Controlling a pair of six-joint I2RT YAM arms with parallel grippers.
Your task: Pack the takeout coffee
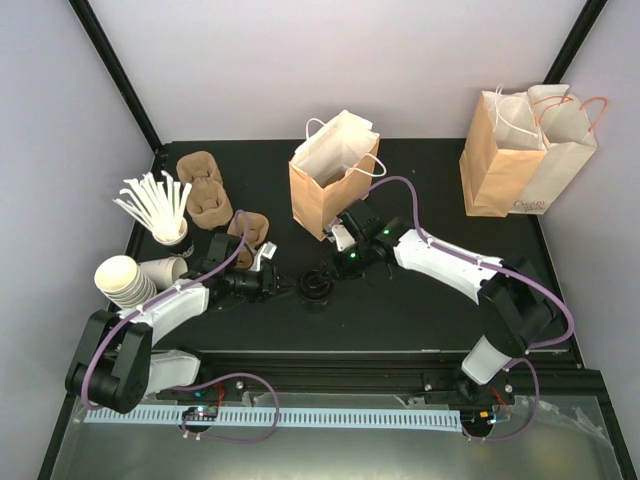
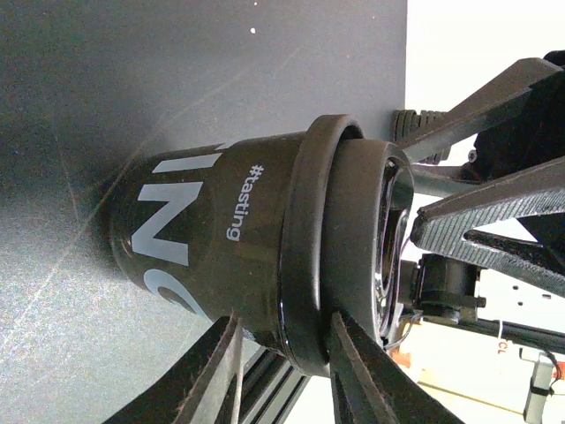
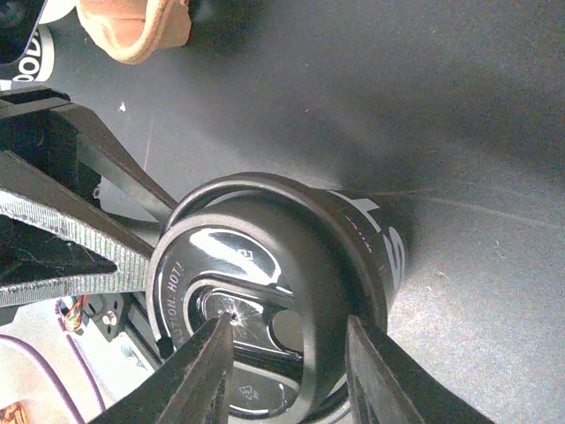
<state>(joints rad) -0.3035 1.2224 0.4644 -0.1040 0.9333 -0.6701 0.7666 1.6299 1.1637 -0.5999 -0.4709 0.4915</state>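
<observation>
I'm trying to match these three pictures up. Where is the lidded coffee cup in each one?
Top external: the cup is a small black disc near the middle of the table.
Left wrist: it fills the centre, with its lid toward the right.
Right wrist: lower centre, lid facing the camera.
Shared landmark: the black table, under the cup in all three.

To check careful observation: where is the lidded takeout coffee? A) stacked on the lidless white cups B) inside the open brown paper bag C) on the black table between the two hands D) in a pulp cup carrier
C: the takeout coffee stands on the black table, with the left hand and right hand close on either side.
</observation>
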